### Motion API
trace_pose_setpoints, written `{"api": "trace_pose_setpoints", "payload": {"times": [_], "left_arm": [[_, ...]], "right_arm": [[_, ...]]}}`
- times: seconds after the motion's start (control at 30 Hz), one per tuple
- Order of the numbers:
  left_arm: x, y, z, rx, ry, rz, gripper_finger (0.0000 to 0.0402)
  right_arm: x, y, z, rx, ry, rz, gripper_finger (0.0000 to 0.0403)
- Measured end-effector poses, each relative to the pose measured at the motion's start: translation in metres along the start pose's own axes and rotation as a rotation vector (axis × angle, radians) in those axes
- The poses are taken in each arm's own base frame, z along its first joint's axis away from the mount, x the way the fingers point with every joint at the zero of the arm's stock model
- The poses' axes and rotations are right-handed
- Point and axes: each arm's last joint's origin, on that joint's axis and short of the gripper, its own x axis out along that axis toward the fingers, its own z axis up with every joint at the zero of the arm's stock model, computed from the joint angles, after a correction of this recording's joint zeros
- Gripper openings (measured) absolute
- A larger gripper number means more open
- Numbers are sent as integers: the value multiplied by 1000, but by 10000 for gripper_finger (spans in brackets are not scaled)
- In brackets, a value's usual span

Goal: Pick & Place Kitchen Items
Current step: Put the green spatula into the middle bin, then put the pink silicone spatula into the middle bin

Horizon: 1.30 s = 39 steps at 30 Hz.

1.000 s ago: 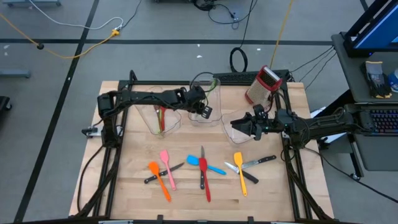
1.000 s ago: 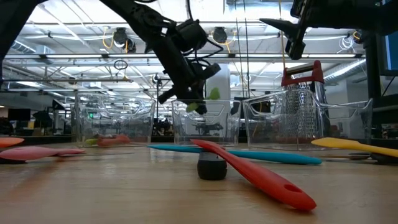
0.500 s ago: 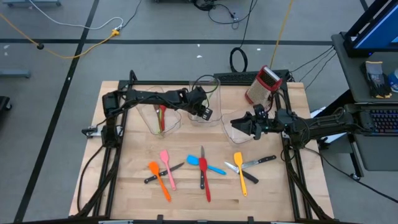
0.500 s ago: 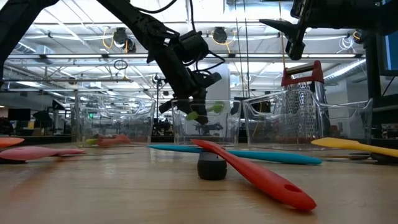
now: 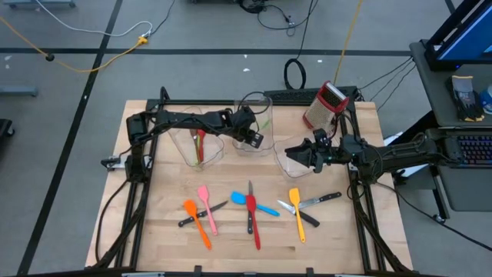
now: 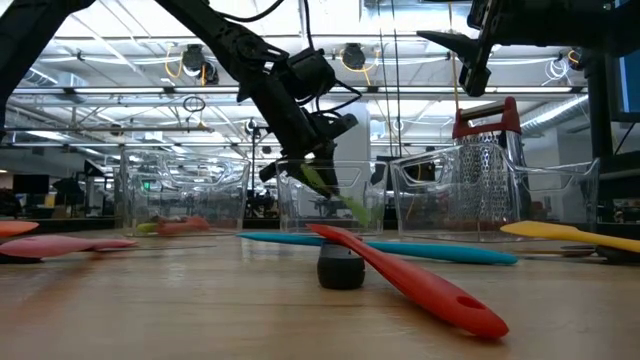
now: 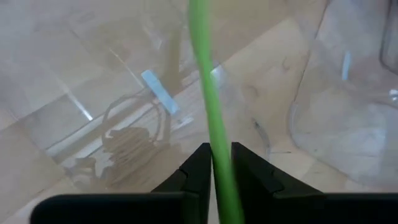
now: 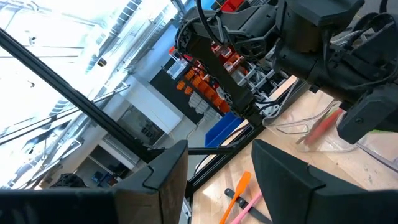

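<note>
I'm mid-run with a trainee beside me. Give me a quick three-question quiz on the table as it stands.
1. True or false: the red-topped metal box grater lies among the coloured utensils at the front of the wooden table.
2. The left gripper, with a slim green utensil at its tip, is over which clear plastic bin? A) left B) middle C) right
3. Fill in: the right gripper's jaws stand ___, with nothing between them.
Key: 1 false; 2 B, the middle bin; 3 open.

place: likely robotics lab or workshop | cues: ceiling trusses (image 6: 120,92), floor cables (image 5: 77,46), shelved storage bins (image 8: 205,87)
</note>
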Motion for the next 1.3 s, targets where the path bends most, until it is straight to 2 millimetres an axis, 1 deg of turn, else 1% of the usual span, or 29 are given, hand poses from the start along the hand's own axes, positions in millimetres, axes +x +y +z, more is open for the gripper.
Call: {"api": "trace_pose_setpoints", "payload": {"times": [0.1,0.3,0.43,0.5,0.6,0.73,0.87,1.0,1.07,1.2,1.3], "left_arm": [[0,-1,2,-1,-14,-16,100],[-3,-2,3,-2,-18,-20,176],[-14,-2,8,-12,-10,-71,205],[-22,-2,12,-19,-12,-100,208],[-40,-7,18,-13,-38,-145,203],[-72,-19,22,10,-96,-200,188],[-104,-33,17,41,-122,-253,175],[-132,-50,3,77,-106,-294,166],[-144,-57,-8,79,-69,-301,163],[-156,-74,-31,63,6,-321,161],[-161,-89,-50,18,67,-342,161]], "right_arm": [[0,0,0,0,2,2,171],[0,0,0,0,3,2,171],[0,0,0,1,3,3,171],[0,0,0,1,5,5,171],[0,0,0,3,6,5,171],[0,0,0,18,8,3,171],[0,-2,-2,37,30,-10,171],[0,-2,-4,38,56,-11,171],[0,-3,-4,39,62,-18,171],[0,-4,-5,33,70,-28,171],[0,-5,-6,28,81,-39,171]]}}
